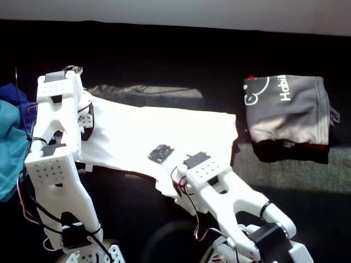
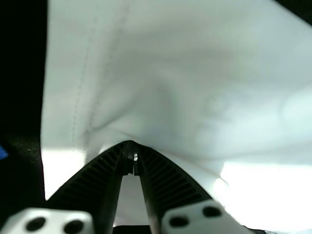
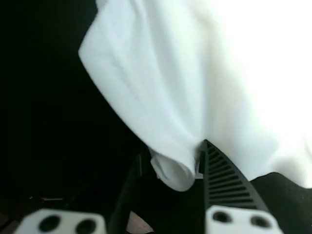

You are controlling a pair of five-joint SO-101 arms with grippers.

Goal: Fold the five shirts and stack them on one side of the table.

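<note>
White shirt (image 1: 159, 137): lies spread on the dark tabletop (image 1: 164, 55), reaching from the left gripper (image 1: 88, 125) across to the right gripper (image 1: 176, 183).
Left gripper: fingers (image 2: 161, 180) pressed together at the tips, pinching a pucker of the white shirt at its side edge.
Right gripper: part open, with a rolled fold of the white shirt's near edge between its fingers (image 3: 219, 175).
Grey folded shirt (image 1: 288, 109): sits well apart from the right gripper, past the white shirt's far corner, on red cloth (image 1: 307, 146) showing at its edges.
Blue and teal shirts (image 1: 8, 142): bunched just beside the left gripper's arm, on the side away from the right gripper.
</note>
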